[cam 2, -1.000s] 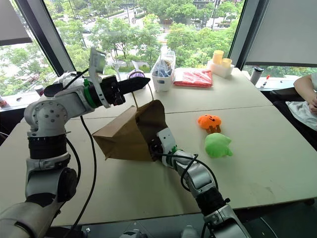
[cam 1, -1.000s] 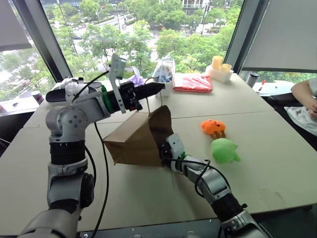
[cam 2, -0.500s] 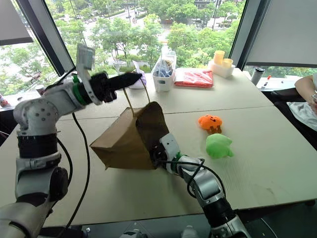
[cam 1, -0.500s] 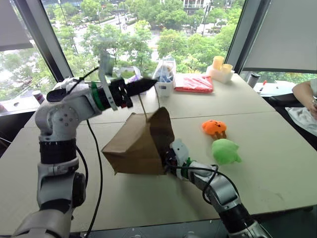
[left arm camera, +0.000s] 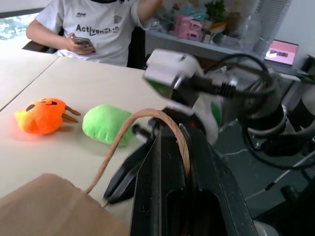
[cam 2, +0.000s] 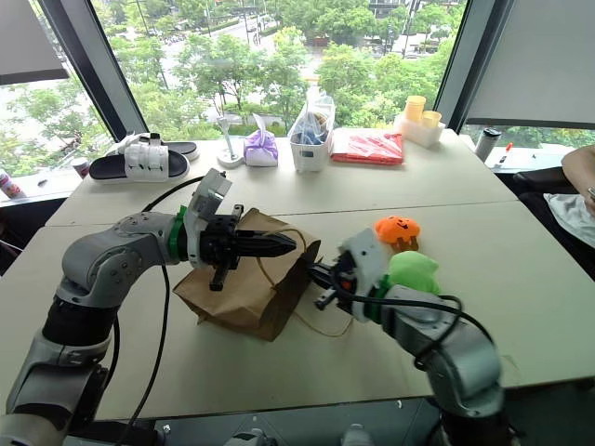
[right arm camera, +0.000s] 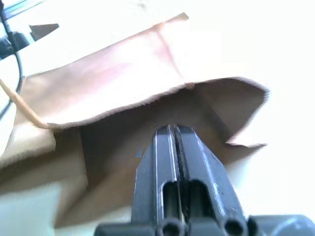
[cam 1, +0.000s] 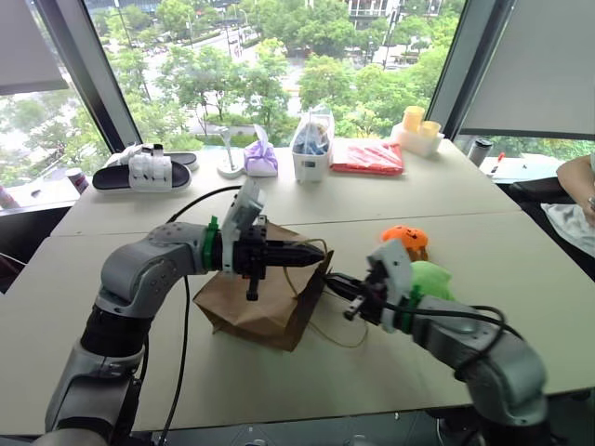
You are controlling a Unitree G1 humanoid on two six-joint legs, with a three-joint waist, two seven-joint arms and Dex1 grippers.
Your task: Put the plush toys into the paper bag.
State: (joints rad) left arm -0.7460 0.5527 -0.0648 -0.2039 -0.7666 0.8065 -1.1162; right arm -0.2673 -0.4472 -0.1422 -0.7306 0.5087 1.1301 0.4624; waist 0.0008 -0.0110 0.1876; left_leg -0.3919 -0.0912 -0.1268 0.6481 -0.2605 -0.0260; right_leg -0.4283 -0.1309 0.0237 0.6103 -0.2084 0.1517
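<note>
- Although slumped on its side, found paper bag [cam 1: 249, 308] near the middle of the table [cam 1: 279, 381], mouth turned toward 3 o'clock and sagging partly shut.
- Found left gripper [cam 1: 296, 263] above the bag, pinched tight on the cord handle [left arm camera: 147, 115], the loop arching over its fingers.
- Found right gripper [cam 1: 342, 286] just off the bag's mouth at 3 o'clock, fingers nearly together, nothing between them.
- Placed green toy [cam 1: 429, 277] at 3 o'clock of the bag, close behind the right wrist; orange toy [cam 1: 404, 237] just beside it at 11 o'clock. Both outside the bag, so judged no toy packed yet.
- Noted a second cord loop lying slack on the table below the right gripper.
- Judged the risks:
  - Could let the mouth fold flat, since lifted by one handle only; would then push a toy against paper instead of inside.
  - Could snag the slack loop on the right fingers during the reach toward 3 o'clock, dragging the bag along.
  - Could knock the green toy away with the forearm, being so close behind the wrist.
  - Could lose the thin cord from the pinch under a sharp tug.
</note>
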